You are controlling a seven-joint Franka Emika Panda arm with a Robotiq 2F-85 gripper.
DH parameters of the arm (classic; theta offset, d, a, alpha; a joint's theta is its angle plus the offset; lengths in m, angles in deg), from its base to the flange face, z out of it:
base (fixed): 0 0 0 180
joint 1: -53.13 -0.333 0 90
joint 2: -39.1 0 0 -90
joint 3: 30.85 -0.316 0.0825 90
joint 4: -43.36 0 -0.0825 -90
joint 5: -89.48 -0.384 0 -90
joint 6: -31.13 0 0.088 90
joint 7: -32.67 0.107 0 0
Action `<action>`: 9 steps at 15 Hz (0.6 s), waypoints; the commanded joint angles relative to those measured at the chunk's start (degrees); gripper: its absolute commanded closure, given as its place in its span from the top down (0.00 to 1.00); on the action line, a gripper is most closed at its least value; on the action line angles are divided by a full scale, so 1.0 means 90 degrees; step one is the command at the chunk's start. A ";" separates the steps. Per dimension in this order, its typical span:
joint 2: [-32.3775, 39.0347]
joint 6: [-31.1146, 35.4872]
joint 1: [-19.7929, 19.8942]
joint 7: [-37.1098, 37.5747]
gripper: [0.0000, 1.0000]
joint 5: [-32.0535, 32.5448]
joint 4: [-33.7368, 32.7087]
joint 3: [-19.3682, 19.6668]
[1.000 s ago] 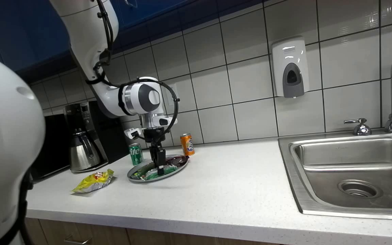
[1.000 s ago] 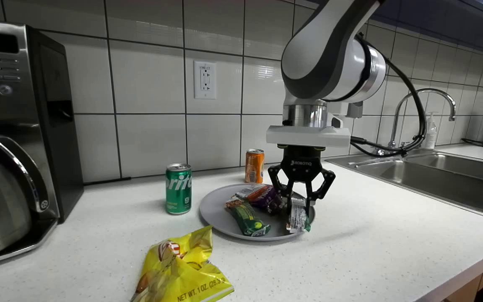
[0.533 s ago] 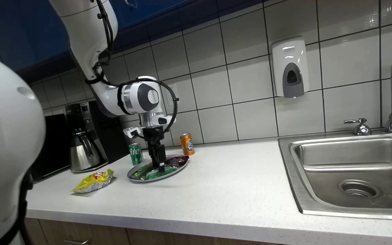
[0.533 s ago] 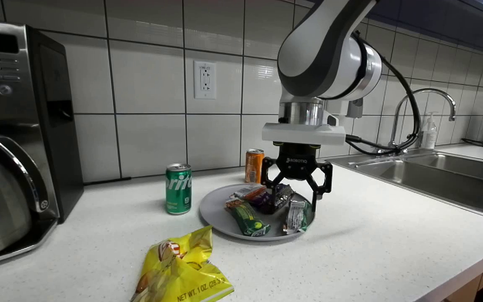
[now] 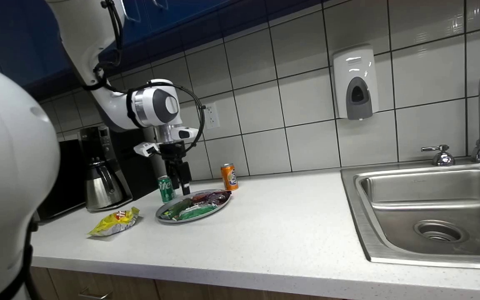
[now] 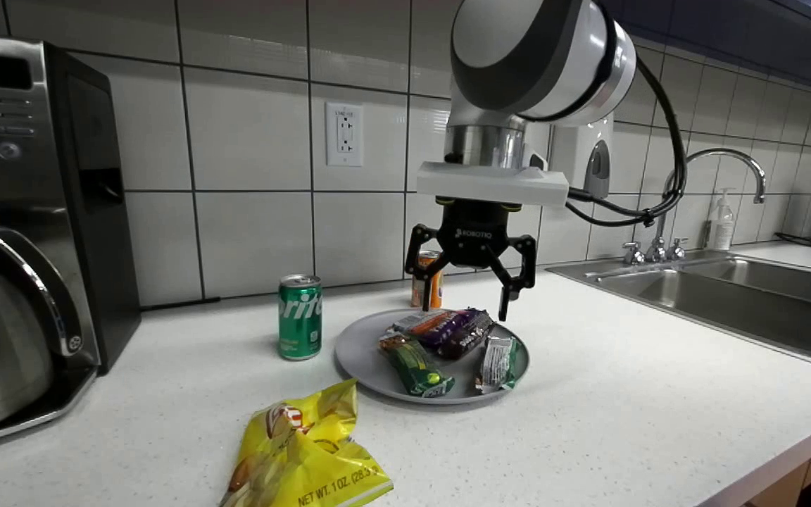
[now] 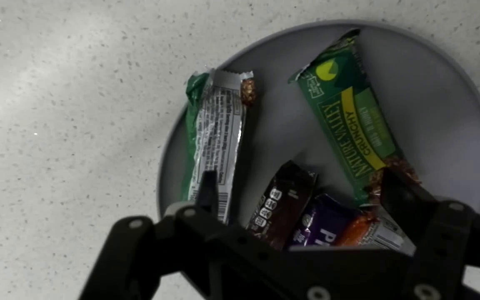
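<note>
My gripper (image 6: 464,313) stands open above a round grey plate (image 6: 357,352), with nothing between its fingers. On the plate lie several wrapped snack bars. In the wrist view the silver-backed green bar (image 7: 219,121) rests at the plate's left rim, partly behind a finger. A green and yellow bar (image 7: 350,112) lies to the right, its lower end behind the opposite fingertip. Lower down, a brown bar (image 7: 283,204), a purple bar (image 7: 323,221) and an orange-and-white wrapper (image 7: 358,229) lie close together, their lower parts hidden by the gripper.
A green can (image 6: 300,317) and an orange can (image 5: 229,177) stand behind the plate near the tiled wall. A yellow chip bag (image 6: 314,451) lies in front. The coffee maker (image 5: 104,183) stands at one end, the steel sink (image 5: 361,225) at the other.
The fingers were around the silver-backed bar on the plate; they have spread and let it go. My gripper has risen and shifted left in both exterior views. The bar stays on the plate.
</note>
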 commanded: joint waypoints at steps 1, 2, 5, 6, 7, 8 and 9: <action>-0.0536 -0.0122 0.0015 -0.0233 1.00 0.0246 0.0260 -0.0139; -0.0618 -0.0205 0.0051 -0.0473 1.00 0.0211 0.0285 -0.0206; -0.0891 -0.0447 0.0106 -0.1244 1.00 0.0148 0.0400 -0.0323; -0.0989 -0.0573 0.0120 -0.1534 1.00 0.0128 0.0434 -0.0348; -0.1081 -0.0678 0.0137 -0.1865 1.00 0.0063 0.0473 -0.0380; -0.1171 -0.0849 0.0146 -0.2181 1.00 0.0062 0.0490 -0.0392; -0.1270 -0.0988 0.0146 -0.2455 1.00 0.0083 0.0518 -0.0397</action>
